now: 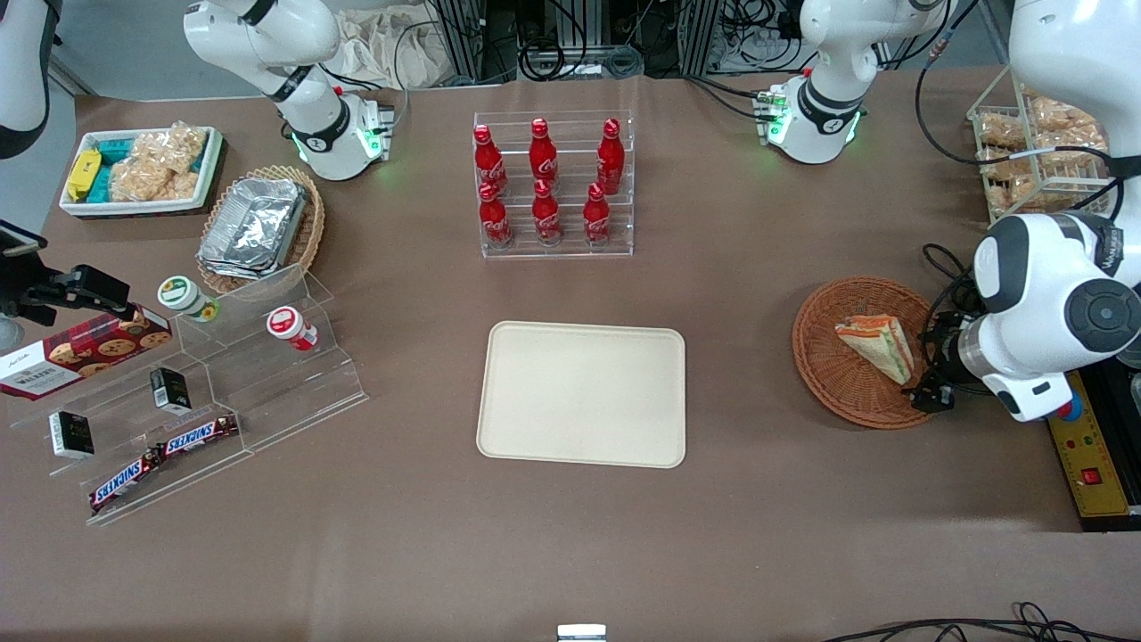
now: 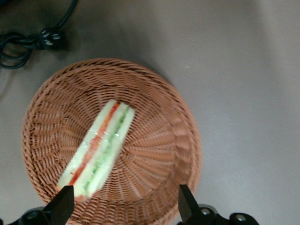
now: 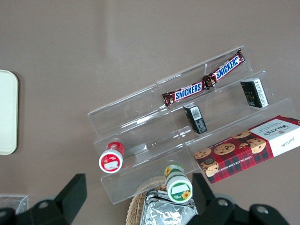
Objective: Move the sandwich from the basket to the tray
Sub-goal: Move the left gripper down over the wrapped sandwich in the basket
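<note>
The sandwich (image 1: 878,345) (image 2: 101,147), a pale wedge with red and green layers, lies in the round reddish-brown basket (image 1: 824,374) (image 2: 183,136) toward the working arm's end of the table. My gripper (image 1: 932,367) (image 2: 124,206) hovers well above the basket's edge nearest the working arm and is open. Its two dark fingers (image 2: 63,206) stand wide apart with nothing between them, and the sandwich's one end lies just beside one finger. The cream tray (image 1: 581,392) lies bare at the table's middle, beside the basket.
A clear rack of red cola bottles (image 1: 554,183) stands farther from the camera than the tray. A stepped acrylic shelf with snacks (image 1: 223,392) is toward the parked arm's end. A wire rack of packets (image 1: 1038,152), a yellow control box (image 1: 1092,464) and a black cable (image 2: 28,40) sit near the working arm.
</note>
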You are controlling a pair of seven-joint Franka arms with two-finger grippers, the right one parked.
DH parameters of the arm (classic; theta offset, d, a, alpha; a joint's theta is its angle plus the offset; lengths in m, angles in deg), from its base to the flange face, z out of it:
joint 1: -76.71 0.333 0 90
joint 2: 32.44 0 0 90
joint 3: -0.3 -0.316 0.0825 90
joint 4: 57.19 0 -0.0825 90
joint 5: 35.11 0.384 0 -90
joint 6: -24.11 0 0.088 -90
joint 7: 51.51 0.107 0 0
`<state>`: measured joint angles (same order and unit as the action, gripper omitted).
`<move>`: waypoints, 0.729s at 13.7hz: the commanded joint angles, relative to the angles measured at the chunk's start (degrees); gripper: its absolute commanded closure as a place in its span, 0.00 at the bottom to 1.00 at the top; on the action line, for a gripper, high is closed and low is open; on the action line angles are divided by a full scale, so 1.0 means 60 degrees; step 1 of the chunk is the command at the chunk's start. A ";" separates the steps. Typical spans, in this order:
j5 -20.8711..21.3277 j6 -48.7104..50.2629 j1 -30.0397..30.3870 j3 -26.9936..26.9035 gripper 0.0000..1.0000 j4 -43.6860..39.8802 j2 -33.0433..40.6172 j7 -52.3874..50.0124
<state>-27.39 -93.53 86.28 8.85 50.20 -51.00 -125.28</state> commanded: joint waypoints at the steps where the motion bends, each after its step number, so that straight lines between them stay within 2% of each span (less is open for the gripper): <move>1: 0.0002 -0.1012 0.0162 -0.0077 0.00 0.1840 0.0805 -0.0332; 3: -0.0013 -0.2417 0.0745 -0.0077 0.00 0.3336 0.1449 -0.0318; 10: 0.0002 -0.3229 0.0485 0.0040 0.00 0.3972 0.1408 -0.0318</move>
<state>-27.41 -110.84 90.05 8.94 71.97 -44.06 -126.26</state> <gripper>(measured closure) 0.000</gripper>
